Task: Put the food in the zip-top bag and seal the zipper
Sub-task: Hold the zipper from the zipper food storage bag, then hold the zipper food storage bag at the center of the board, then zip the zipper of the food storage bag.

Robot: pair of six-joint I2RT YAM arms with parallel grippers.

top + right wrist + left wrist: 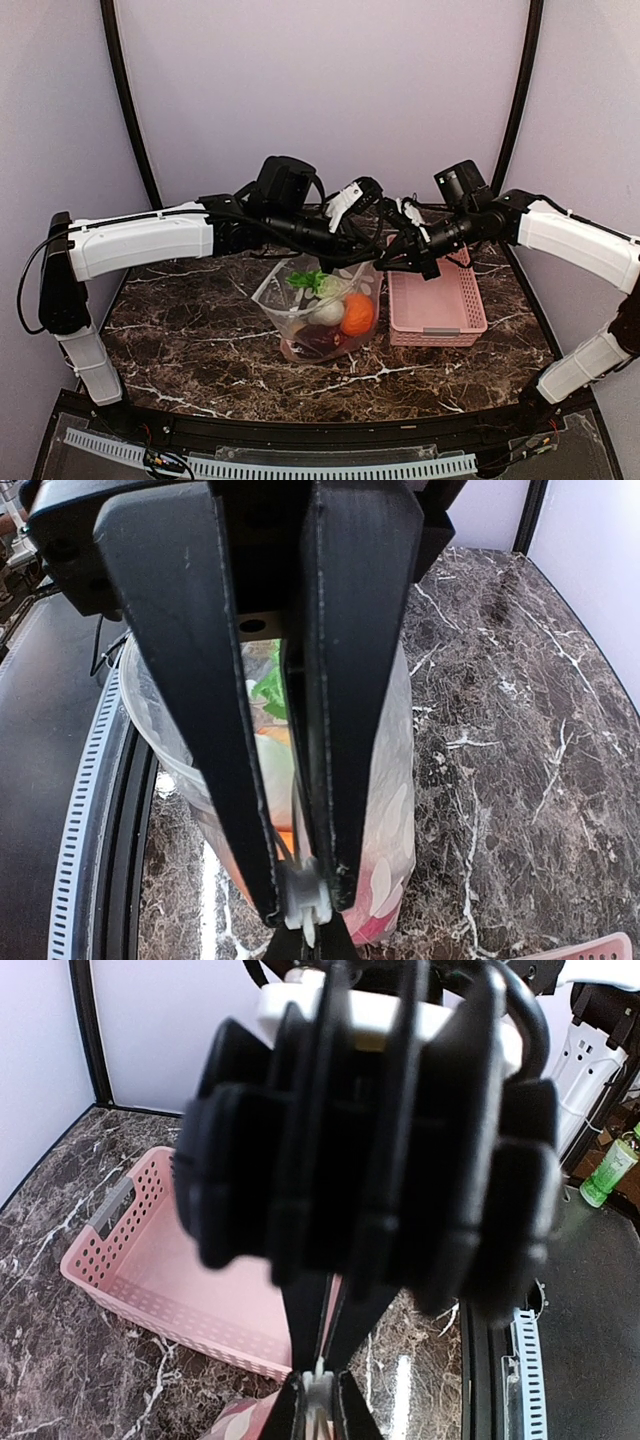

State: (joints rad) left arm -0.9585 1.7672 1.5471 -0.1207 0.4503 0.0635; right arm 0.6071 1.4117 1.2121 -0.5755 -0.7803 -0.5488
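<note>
Two pinches noted: left claw (318,1378) and right claw (303,908) both clamp the zipper (300,890) of the zip-top bag (272,298), food (357,314) inside. Recommend sliding apart under steady pressure.

One left hand (318,1372), one right hand (300,905), one bag (272,300), one basket (437,312), one orange (357,314)

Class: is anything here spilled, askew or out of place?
Nothing stands out. Food sits inside the bag; left gripper and right gripper pinch its top edge; the basket lies flat beside it.
</note>
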